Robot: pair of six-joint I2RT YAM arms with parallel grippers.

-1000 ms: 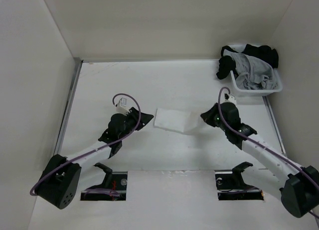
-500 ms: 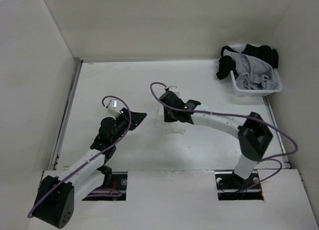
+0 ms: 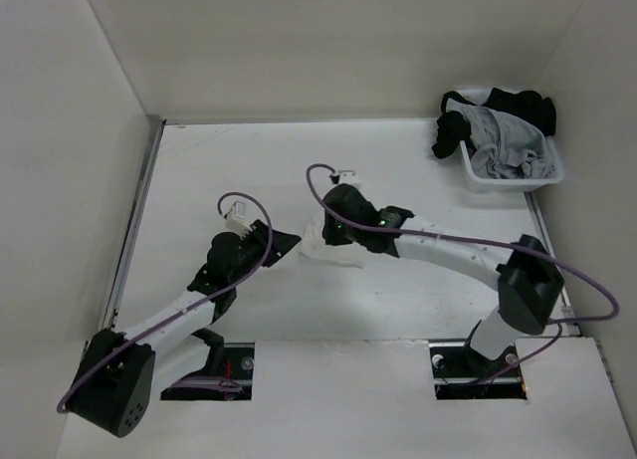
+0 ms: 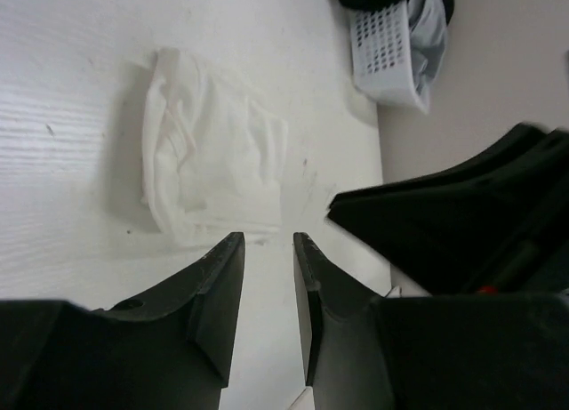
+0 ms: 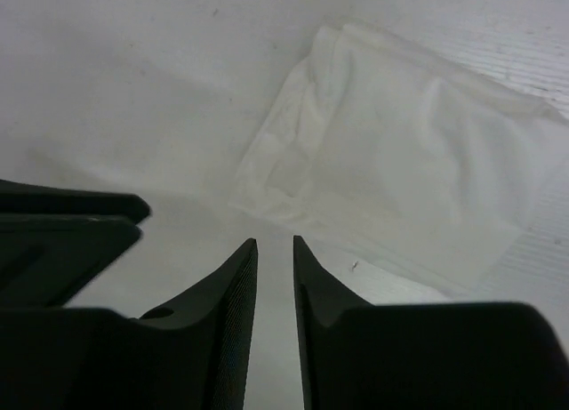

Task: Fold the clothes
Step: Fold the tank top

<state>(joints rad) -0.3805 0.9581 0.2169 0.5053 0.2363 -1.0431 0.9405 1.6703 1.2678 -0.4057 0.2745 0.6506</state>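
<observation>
The clothes, a white top (image 3: 338,257), lie folded into a small rectangle at mid-table, partly hidden under my right arm. The folded top (image 4: 209,156) is flat on the table just beyond the left fingertips in the left wrist view. From the right wrist, the same top (image 5: 400,170) shows ahead and to the right. My left gripper (image 3: 292,243) (image 4: 267,241) is open just left of the top, with bare table between its fingers. My right gripper (image 3: 323,238) (image 5: 274,243) is reached across to the top's left edge, nearly closed and holding nothing.
A white basket (image 3: 513,165) with grey and black garments stands at the back right, and the basket (image 4: 391,54) also shows far off in the left wrist view. The two grippers are close together. White walls enclose the table on three sides.
My right arm swept left, carrying the top's right edge over the rest, then opened and let go. The top is now narrower. The left gripper shifted slightly.
</observation>
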